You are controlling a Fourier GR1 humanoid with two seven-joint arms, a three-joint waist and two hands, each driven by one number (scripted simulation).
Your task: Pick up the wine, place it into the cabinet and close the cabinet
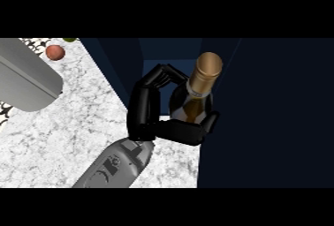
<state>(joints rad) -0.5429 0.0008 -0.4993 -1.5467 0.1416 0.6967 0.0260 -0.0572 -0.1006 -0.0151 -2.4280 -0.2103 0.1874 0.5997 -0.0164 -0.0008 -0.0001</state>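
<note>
The wine bottle [199,84], dark with a gold foil neck and cap, stands upright in the head view with its top towards me. My left hand [175,131] is shut on it: the fingers [145,95] wrap round its left and far side and the thumb sits at its lower right. The bottle is held at the counter's right edge, in front of the dark blue cabinet [267,110] and its shadowed opening [163,55]. The hand hides the bottle's lower body. My right hand does not show.
The white speckled counter [65,132] fills the left half. A large grey rounded object [26,75] lies at the upper left, with a reddish fruit [55,52] and a small green thing [70,39] beyond it. Dark cabinet panels fill the right side.
</note>
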